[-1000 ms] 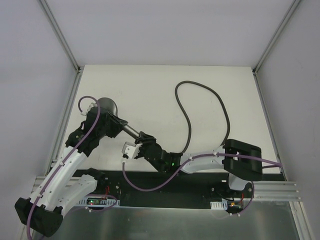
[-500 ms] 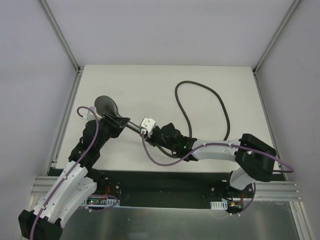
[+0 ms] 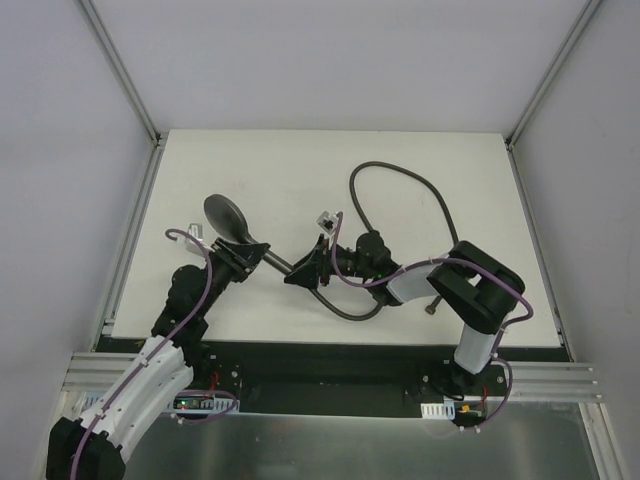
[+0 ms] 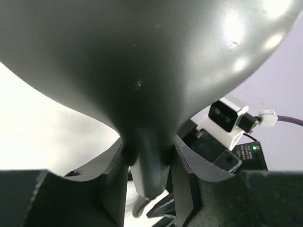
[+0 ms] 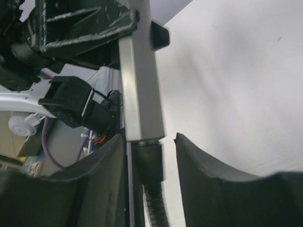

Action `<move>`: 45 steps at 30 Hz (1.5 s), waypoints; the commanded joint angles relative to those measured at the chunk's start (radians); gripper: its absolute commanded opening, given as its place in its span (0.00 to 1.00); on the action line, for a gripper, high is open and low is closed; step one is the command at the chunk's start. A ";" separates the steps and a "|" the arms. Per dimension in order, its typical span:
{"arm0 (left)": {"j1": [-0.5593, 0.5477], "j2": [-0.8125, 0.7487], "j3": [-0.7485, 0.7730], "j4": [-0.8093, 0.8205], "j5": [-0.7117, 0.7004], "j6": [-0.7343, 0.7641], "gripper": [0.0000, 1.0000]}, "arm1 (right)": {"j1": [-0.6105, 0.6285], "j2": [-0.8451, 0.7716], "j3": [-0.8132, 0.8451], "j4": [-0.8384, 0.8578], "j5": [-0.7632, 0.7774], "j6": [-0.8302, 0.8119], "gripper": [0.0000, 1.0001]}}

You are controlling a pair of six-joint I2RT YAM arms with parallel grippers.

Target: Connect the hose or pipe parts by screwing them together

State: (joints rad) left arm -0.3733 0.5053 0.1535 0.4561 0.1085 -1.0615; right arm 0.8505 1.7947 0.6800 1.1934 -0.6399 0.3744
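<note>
The dark grey shower head [image 3: 222,213] is held above the table, its handle [image 3: 275,262] running down-right. My left gripper [image 3: 240,252] is shut on the handle just below the head; in the left wrist view the head [image 4: 142,56] fills the frame and the handle sits pinched in my left gripper [image 4: 149,172]. The hose [image 3: 400,168] loops across the table. Its end fitting [image 5: 151,161] meets the handle's end [image 5: 139,85]. My right gripper [image 5: 150,158] straddles that fitting, open, with a gap on the right side; from above the right gripper [image 3: 305,270] sits at the joint.
The hose's other end fitting [image 3: 432,308] lies on the table by the right arm's elbow. Metal frame rails [image 3: 130,200] border the white table on both sides. Purple arm cables [image 3: 190,290] hang along the arms.
My right wrist has rolled and swung up and to the right along the handle's end, and its jaws have opened off the hose fitting. The left arm has shifted while still holding the handle.
</note>
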 commanded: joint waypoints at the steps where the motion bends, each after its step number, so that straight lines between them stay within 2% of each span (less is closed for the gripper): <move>1: -0.015 -0.002 0.164 -0.244 -0.012 0.041 0.00 | -0.022 -0.093 -0.046 0.232 0.118 -0.010 0.66; 2: -0.015 0.007 0.199 -0.299 -0.036 0.047 0.00 | -0.019 -0.118 -0.074 0.195 0.141 -0.050 0.76; 3: -0.016 0.019 0.254 -0.342 -0.082 0.049 0.00 | -0.011 -0.145 -0.083 0.113 0.191 -0.090 0.92; 4: -0.016 0.025 0.274 -0.382 -0.096 0.046 0.00 | -0.004 -0.200 -0.097 0.066 0.227 -0.201 0.99; 6: -0.016 0.041 0.331 -0.465 -0.145 0.029 0.00 | 0.048 -0.263 -0.119 -0.089 0.349 -0.346 0.97; 8: -0.015 0.067 0.397 -0.570 -0.176 0.006 0.00 | 0.105 -0.351 -0.103 -0.232 0.463 -0.607 0.96; 9: -0.016 0.081 0.420 -0.606 -0.197 0.002 0.00 | 0.184 -0.371 -0.077 -0.349 0.614 -0.697 0.96; 10: -0.016 0.097 0.443 -0.638 -0.207 -0.002 0.00 | 0.229 -0.388 -0.070 -0.382 0.705 -0.783 0.97; 11: -0.016 0.133 0.496 -0.719 -0.216 -0.006 0.00 | 0.304 -0.388 -0.062 -0.393 0.786 -0.942 0.97; 12: -0.016 0.153 0.521 -0.753 -0.222 -0.011 0.00 | 0.333 -0.379 -0.054 -0.378 0.922 -0.998 0.99; 14: -0.015 0.205 0.585 -0.815 -0.230 -0.028 0.00 | 0.396 -0.367 -0.042 -0.362 1.023 -1.131 0.96; 18: -0.015 0.237 0.632 -0.887 -0.234 -0.063 0.00 | 0.475 -0.307 0.012 -0.350 1.100 -1.273 0.85; 21: -0.016 0.242 0.652 -0.915 -0.242 -0.081 0.00 | 0.515 -0.246 0.064 -0.360 1.141 -1.331 0.81; 25: -0.016 0.243 0.673 -0.951 -0.239 -0.098 0.00 | 0.541 -0.178 0.122 -0.359 1.180 -1.371 0.75; 28: -0.015 0.231 0.673 -0.962 -0.245 -0.107 0.00 | 0.548 -0.146 0.161 -0.380 1.180 -1.375 0.65; 31: -0.016 0.225 0.679 -0.970 -0.240 -0.106 0.00 | 0.556 -0.126 0.190 -0.402 1.189 -1.379 0.42; 32: -0.015 0.220 0.682 -0.971 -0.236 -0.103 0.00 | 0.561 -0.127 0.193 -0.402 1.195 -1.373 0.28; 34: -0.015 0.219 0.682 -0.971 -0.236 -0.092 0.00 | 0.561 -0.138 0.201 -0.410 1.192 -1.349 0.17; 35: -0.015 0.214 0.676 -0.971 -0.236 -0.089 0.00 | 0.558 -0.144 0.204 -0.428 1.178 -1.309 0.08; 37: -0.015 0.208 0.664 -0.965 -0.239 -0.089 0.00 | 0.545 -0.164 0.207 -0.448 1.148 -1.241 0.01; 40: -0.016 0.167 0.594 -0.875 -0.215 -0.080 0.00 | 0.504 -0.198 0.191 -0.469 1.048 -1.079 0.01; 43: -0.016 0.110 0.486 -0.739 -0.199 -0.061 0.00 | 0.427 -0.231 0.164 -0.476 0.881 -0.898 0.01; 44: -0.016 0.078 0.439 -0.702 -0.188 -0.046 0.00 | 0.383 -0.238 0.159 -0.474 0.784 -0.858 0.01; 45: -0.015 0.059 0.411 -0.667 -0.182 -0.023 0.00 | 0.355 -0.248 0.152 -0.465 0.720 -0.750 0.01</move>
State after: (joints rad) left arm -0.3843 0.6392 0.6640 -0.4122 -0.1349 -1.1698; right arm 1.3109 1.6218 0.8406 0.6987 0.3676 -0.6918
